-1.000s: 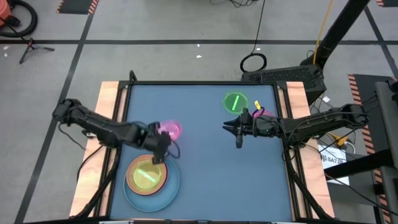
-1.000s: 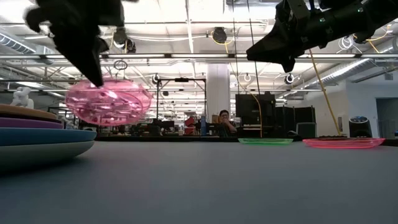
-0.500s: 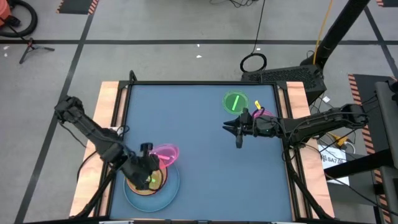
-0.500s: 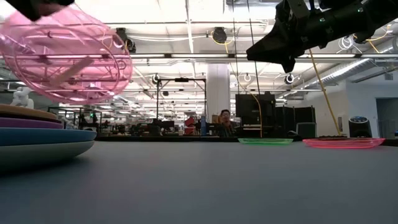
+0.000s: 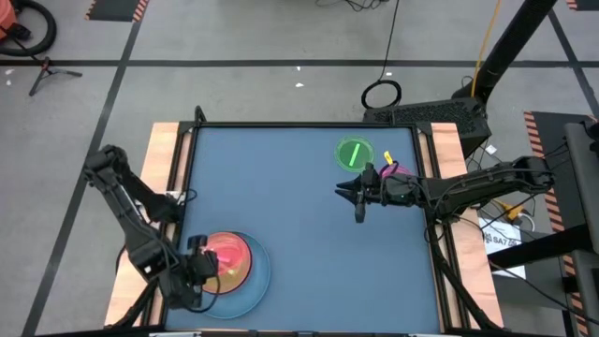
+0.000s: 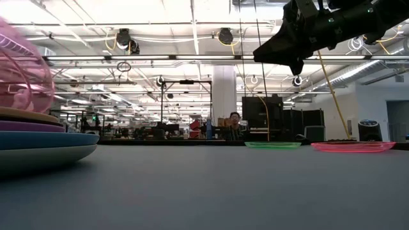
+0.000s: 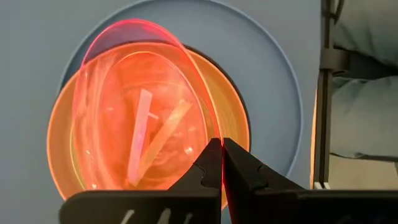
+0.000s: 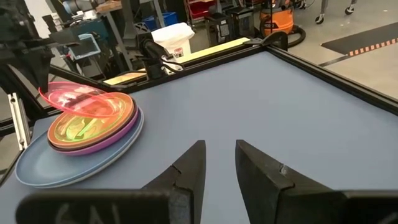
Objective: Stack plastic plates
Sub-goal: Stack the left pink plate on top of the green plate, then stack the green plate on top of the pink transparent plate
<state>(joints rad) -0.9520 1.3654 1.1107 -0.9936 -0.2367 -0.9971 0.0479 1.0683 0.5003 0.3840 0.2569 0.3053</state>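
My left gripper (image 5: 201, 267) is shut on a small translucent pink plate (image 7: 140, 106), which hangs tilted over the stack at the near left. That stack is an orange plate (image 7: 62, 149) on a purple plate (image 8: 118, 142) on a large light-blue plate (image 5: 255, 281), with a small green plate (image 8: 78, 129) on top. My right gripper (image 5: 351, 195) hovers open and empty at the right middle. A green plate (image 5: 354, 153) and another pink plate (image 6: 353, 146) lie flat on the table at the far right. My left gripper pinches the pink plate's rim (image 7: 219, 146) between its two fingers (image 7: 239, 165), on the side toward the table's near-left corner. The fingers slant steeply down. The plate is tilted, with its held side up; I cannot tell whether its low side touches the stack.
The blue table top (image 5: 299, 234) lies bare between the stack and the right arm. A raised black frame (image 5: 187, 178) and wooden side strips (image 5: 161, 150) border it. A person (image 6: 231, 124) sits far back in the room.
My left gripper has swung toward the table's near-left corner, turning as it went, and has carried the pink plate from beside the stack's far side to above it. The plate has stayed tilted in the hold.
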